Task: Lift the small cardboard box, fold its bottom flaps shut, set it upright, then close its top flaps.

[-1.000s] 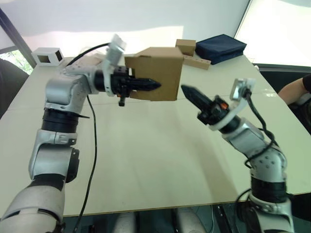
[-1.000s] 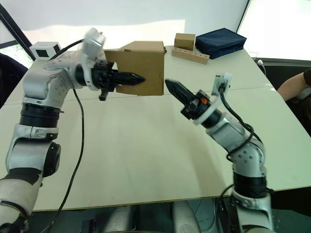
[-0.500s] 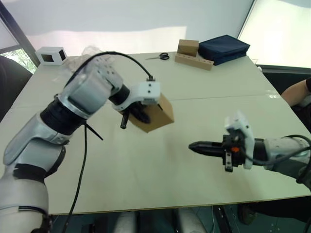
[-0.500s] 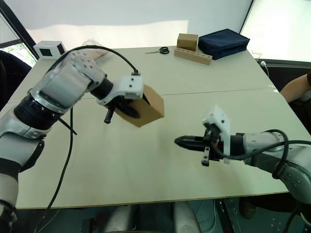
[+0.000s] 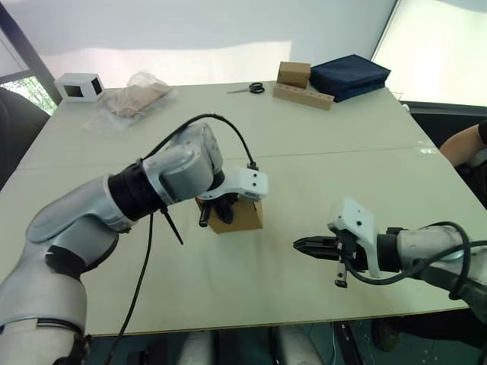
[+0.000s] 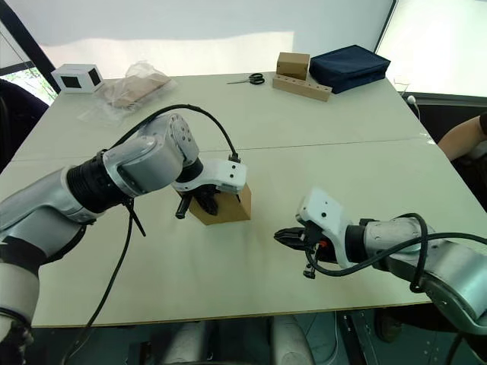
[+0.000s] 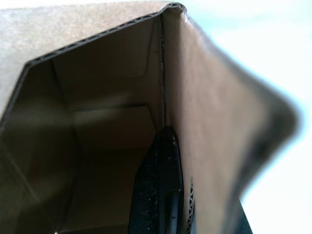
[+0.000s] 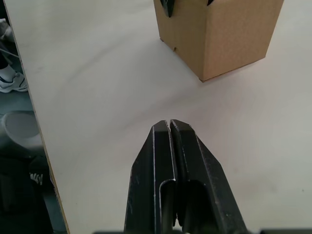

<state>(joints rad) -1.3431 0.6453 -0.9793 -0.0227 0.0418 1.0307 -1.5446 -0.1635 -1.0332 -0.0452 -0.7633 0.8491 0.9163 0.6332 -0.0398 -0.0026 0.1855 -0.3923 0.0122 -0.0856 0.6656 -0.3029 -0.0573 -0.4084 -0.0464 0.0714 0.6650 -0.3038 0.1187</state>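
While your left gripper [image 5: 218,211] clamps a wall of the small plain brown cardboard box [image 5: 242,215] standing on the pale table [image 5: 319,152], your right gripper [image 8: 170,127] hovers nearby, fingers pressed together.

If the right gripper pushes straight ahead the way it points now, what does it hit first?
Probably the small cardboard box: the right gripper, fingers shut, aims across bare table at its lower corner, though it might just slide past.

small cardboard box [image 5: 237,216] top hidden by left hand [image 5: 215,211]
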